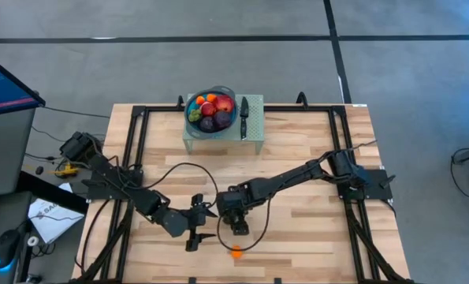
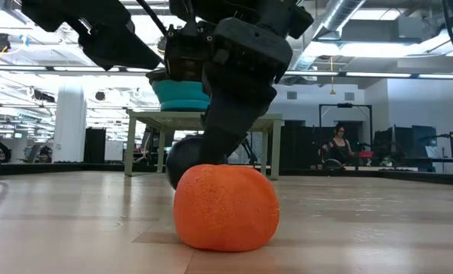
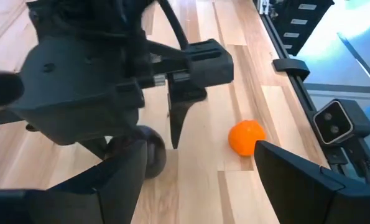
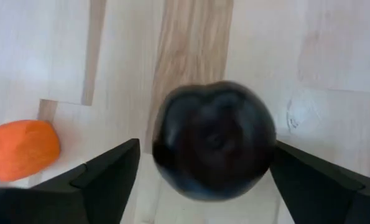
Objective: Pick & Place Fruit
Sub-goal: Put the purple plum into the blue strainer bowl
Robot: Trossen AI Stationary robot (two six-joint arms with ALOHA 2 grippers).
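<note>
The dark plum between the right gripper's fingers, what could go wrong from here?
The right gripper stands open around the dark plum, so the round fruit could roll away across the table. The orange fruit lies close by near the front edge; a nudge might knock it off. The left gripper waits right beside, so the arms could collide.

Round, glossy dark purple fruit [image 4: 214, 140] fills mid-frame, dimple facing the camera, over the pale wooden plank tabletop [image 4: 334, 56]. Right gripper [image 4: 204, 171]: both dark jaws spread wide, one each side of the fruit; contact can't be judged. Small rough-skinned orange fruit [image 4: 20, 149] rests on the wood, apart, off to one side.
</note>
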